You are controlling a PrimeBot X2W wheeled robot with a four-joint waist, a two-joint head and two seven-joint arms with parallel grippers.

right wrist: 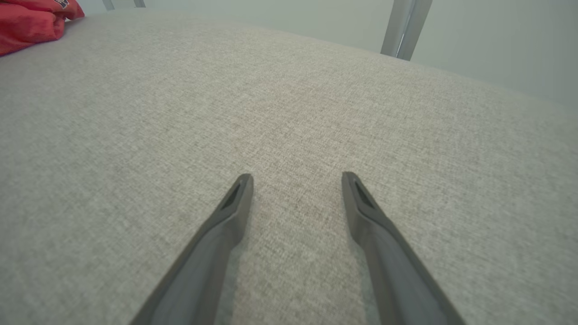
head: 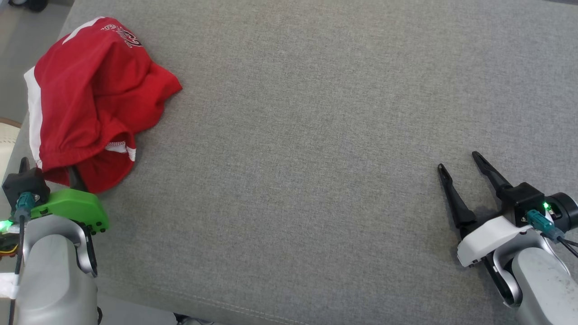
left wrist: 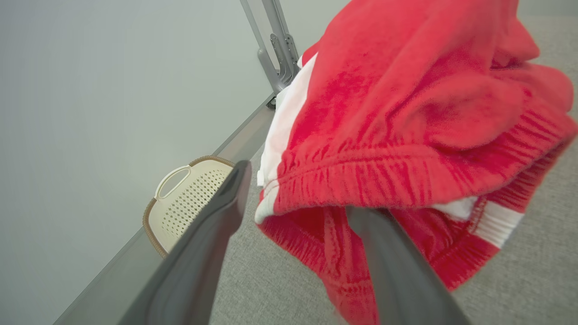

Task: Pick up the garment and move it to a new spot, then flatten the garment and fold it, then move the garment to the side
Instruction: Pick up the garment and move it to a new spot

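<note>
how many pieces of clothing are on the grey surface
1: a crumpled red and white garment lies at the far left of the grey surface. It is bunched up, so its folds could hide a second piece.

Red knit garment (head: 97, 90) with white side stripes and gathered waistband, crumpled in a heap right at left gripper (head: 47, 171), waistband draped over one finger, other finger clear; well apart from right gripper (head: 457, 160).

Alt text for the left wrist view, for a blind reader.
A crumpled red garment with white trim lies on a grey fabric surface. The open left gripper has one dark finger tucked under its gathered hem, the other outside. A cream perforated basket sits beyond the surface's edge.
</note>
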